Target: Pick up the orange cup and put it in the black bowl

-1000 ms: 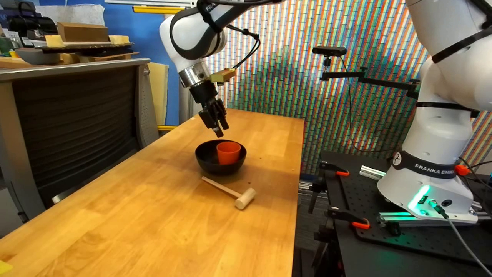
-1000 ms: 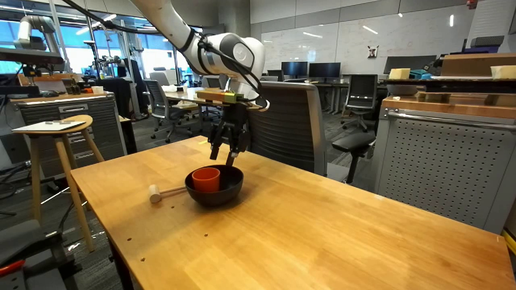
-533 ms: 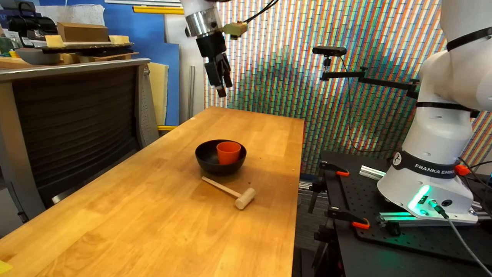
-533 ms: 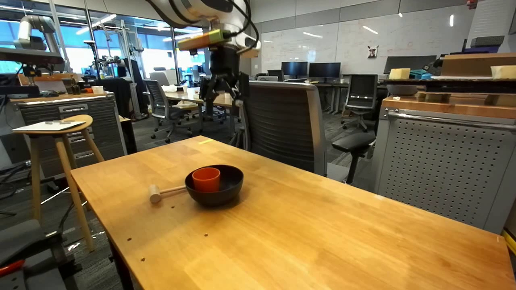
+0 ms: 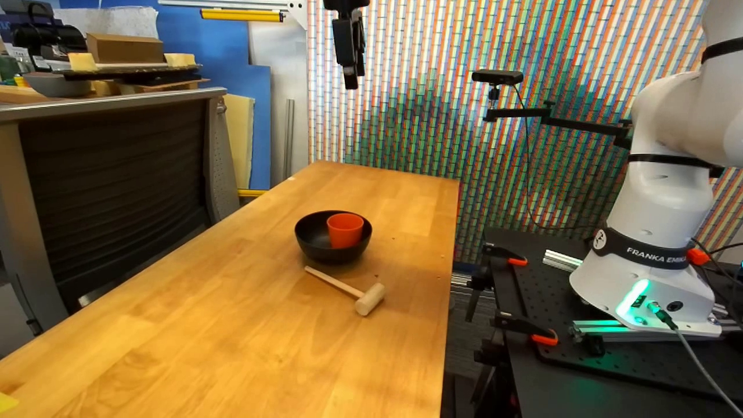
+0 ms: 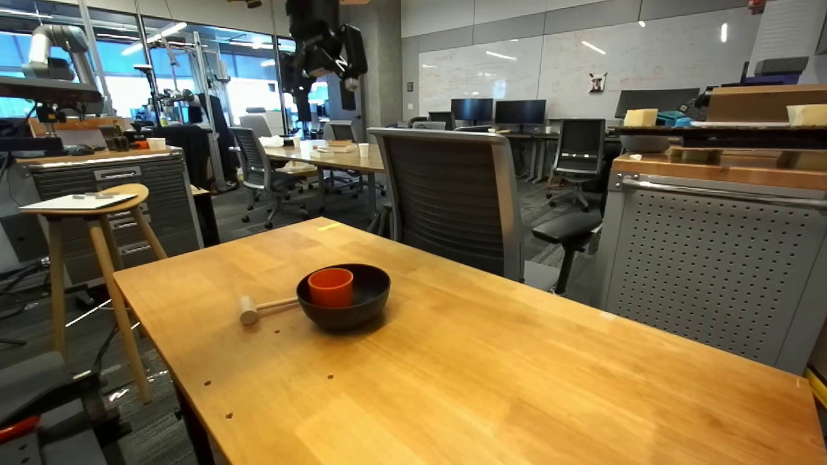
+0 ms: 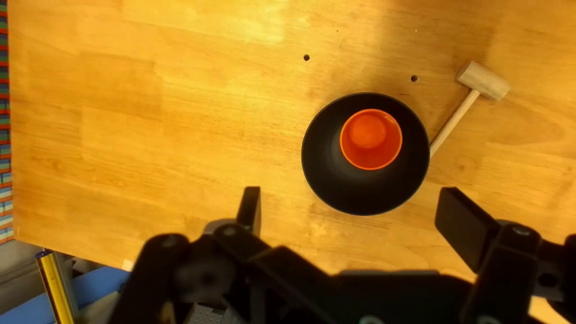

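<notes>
One orange cup (image 7: pixel 371 139) is sitting inside the black bowl (image 7: pixel 320 155), and the relation that the coming move is turning on is height: the hand (image 6: pixel 326 108) is hanging well above both, and the cup is lying below it. In the wrist view the cup is showing between the two fingers (image 7: pixel 465 229) from side to side, yet beyond the line joining their tips. Its axis is standing upright or nearly so, mouth facing up, and it is resting off-centre in the bowl, which is standing on the surface (image 5: pixel 232 325) near the wooden mallet (image 5: pixel 370 300). The fingers are standing wide apart, clamping nothing.

Compared with half a second earlier, the hand is hanging higher in both exterior views and is shifting a little sideways, while cup, bowl and mallet are staying where they were.

From how things are lying, I am judging the placing to be done. The likely next move is calling for lifting further away with the fingers left spread, not for another reach down; if a reach were coming anyway, those fingers would be risking a knock against the bowl's rim on their way to the cup.
</notes>
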Robot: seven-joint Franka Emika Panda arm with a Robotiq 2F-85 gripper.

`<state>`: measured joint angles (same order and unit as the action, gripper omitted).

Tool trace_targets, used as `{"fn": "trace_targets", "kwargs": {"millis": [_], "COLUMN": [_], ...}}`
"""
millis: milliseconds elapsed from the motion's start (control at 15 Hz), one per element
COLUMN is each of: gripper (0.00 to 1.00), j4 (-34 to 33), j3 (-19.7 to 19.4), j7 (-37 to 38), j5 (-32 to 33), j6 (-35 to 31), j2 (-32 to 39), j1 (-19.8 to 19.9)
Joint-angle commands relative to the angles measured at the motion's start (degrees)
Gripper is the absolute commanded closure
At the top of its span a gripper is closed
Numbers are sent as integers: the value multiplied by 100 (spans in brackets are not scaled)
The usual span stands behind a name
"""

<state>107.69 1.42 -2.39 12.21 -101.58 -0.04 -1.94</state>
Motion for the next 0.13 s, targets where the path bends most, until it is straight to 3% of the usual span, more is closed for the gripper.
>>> {"fn": "trace_targets", "kwargs": {"millis": [0,67], "gripper": [0,0], "j4": [26,60], "j3": [11,11], "j7": [0,0], "j5": [-2,-2], "j6": [2,-25], "j2": [-19,-17], "j1": [9,9]}}
